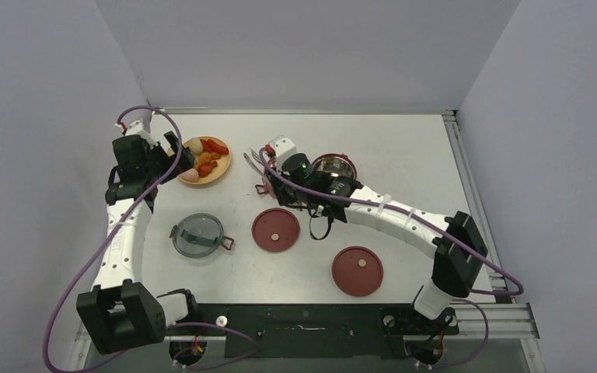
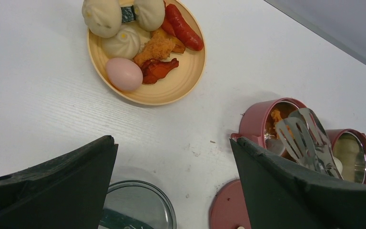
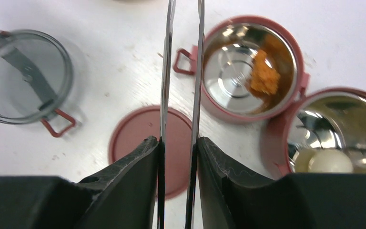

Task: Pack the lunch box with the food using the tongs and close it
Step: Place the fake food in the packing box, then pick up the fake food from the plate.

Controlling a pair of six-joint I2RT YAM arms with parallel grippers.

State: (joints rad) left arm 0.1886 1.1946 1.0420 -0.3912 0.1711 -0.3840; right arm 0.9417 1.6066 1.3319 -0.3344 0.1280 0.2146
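The right hand (image 3: pixel 177 143) is clamped on the long silver metal tongs (image 3: pixel 167 71), pinching both thin arms nearly together. Ahead and to its right stand two round maroon steel-lined containers, one (image 3: pixel 228 114) holding an orange food piece (image 3: pixel 265 71), the other (image 3: pixel 276 138) a whitish egg (image 3: pixel 330 162). The left hand (image 2: pixel 171 140) gapes wide above the counter, holding nothing, with the yellow plate (image 2: pixel 171 95) of food ahead of it.
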